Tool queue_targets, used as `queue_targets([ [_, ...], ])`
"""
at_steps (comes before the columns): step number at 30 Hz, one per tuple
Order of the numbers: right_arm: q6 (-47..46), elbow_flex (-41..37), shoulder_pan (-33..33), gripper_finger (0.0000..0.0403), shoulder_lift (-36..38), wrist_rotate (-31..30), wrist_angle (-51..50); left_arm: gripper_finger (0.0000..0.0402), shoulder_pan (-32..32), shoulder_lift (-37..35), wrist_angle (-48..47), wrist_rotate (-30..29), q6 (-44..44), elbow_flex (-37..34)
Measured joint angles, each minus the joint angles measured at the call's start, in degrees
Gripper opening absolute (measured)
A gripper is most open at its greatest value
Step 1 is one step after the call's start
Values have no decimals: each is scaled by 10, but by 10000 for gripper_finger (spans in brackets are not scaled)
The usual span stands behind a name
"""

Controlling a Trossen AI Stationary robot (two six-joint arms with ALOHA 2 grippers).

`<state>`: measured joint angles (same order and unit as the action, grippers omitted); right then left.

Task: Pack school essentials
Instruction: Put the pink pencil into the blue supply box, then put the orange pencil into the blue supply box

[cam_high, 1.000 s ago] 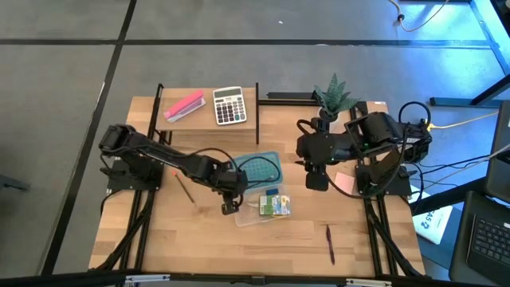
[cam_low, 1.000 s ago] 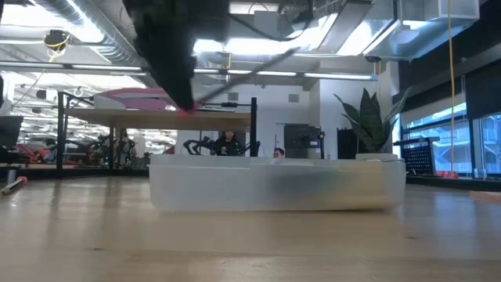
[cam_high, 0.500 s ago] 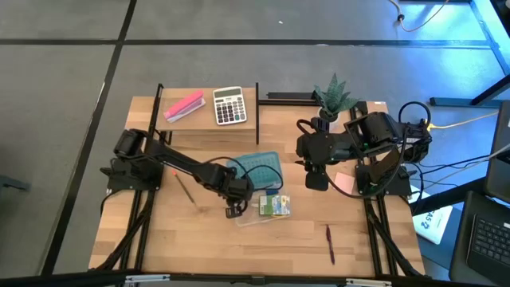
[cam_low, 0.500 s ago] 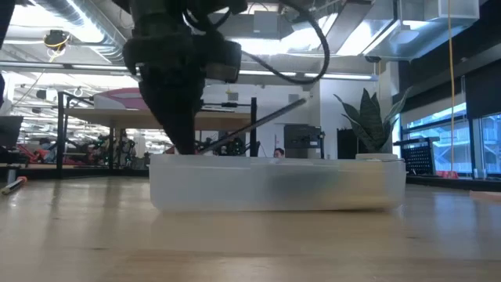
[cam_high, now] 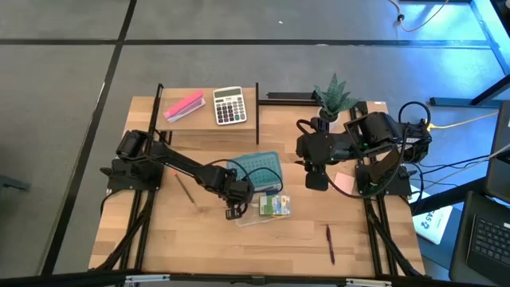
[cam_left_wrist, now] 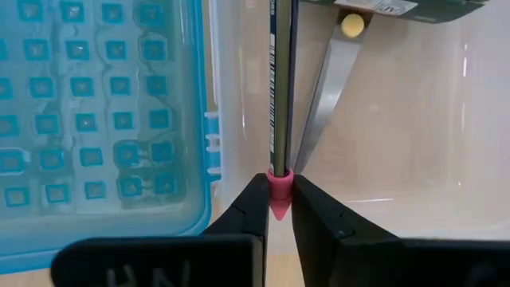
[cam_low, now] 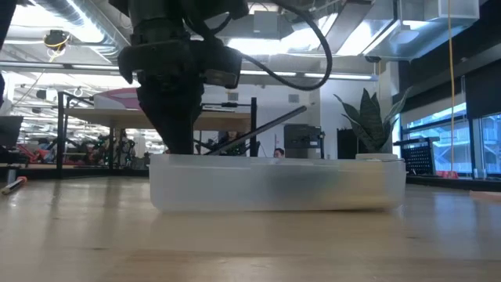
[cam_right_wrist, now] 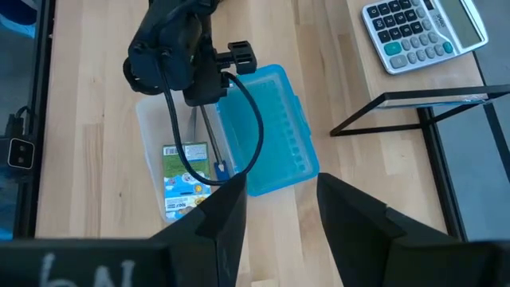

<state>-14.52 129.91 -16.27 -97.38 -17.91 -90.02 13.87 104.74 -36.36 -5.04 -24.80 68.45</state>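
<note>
My left gripper [cam_high: 232, 209] [cam_left_wrist: 279, 187] reaches down into the near-left corner of a clear container [cam_high: 249, 217] and is shut on a thin dark pencil [cam_left_wrist: 281, 88] with a pink pointed end. Inside lie the yellow-green crayon box [cam_high: 276, 207], scissors with a yellow pivot [cam_left_wrist: 331, 72] and a small blue eraser [cam_high: 271, 192]. The blue lid [cam_high: 259, 167] lies open on the far side. Another thin red-tipped pencil [cam_high: 185, 189] lies on the table left of the container. A dark-red pen [cam_high: 329, 243] lies near the front right. My right gripper [cam_high: 316, 180] [cam_right_wrist: 279, 223] hovers open to the right. My left gripper pinches the pencil's pink pointed end [cam_left_wrist: 279, 198] between its two fingertips. The fingers come from above, pointing down into the container. The pencil [cam_low: 258, 129] stretches away from them over the container floor, slanting upward toward its free end.
A grey calculator [cam_high: 229, 105] and a pink block [cam_high: 183, 105] sit on a black-framed shelf at the far edge. A potted plant [cam_high: 335, 94] stands far right. A pink note [cam_high: 345, 182] lies under the right arm. Bare wood shows near the front edge.
My left gripper has moved down into the container's near-left corner, carrying the pencil. The pencil's pink end has dropped from above the rim to inside the container, and the pencil now slants across it. My right arm has kept still.
</note>
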Motion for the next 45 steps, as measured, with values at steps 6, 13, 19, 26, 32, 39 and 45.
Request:
queue_targets([
  [6, 0, 0, 0, 156, 0, 0, 0, 34, -1, 1, 0, 0, 0, 0],
  [13, 2, 0, 0, 156, 0, 0, 0, 37, -1, 4, -1, -4, -5, 0],
  [19, 2, 0, 0, 156, 0, 0, 0, 39, -1, 4, 0, -14, -5, 0],
  [26, 2, 0, 0, 156, 0, 0, 0, 51, -1, 4, 0, -15, -5, 0],
  [32, 14, 0, 0, 156, 0, 0, 0, 68, -2, 4, 0, -13, -5, 0],
  [39, 15, 0, 0, 156, 0, 0, 0, 71, -5, 4, 0, -12, -5, 0],
  [45, 15, 0, 0, 156, 0, 0, 0, 68, -18, -11, -24, 43, -2, 0],
])
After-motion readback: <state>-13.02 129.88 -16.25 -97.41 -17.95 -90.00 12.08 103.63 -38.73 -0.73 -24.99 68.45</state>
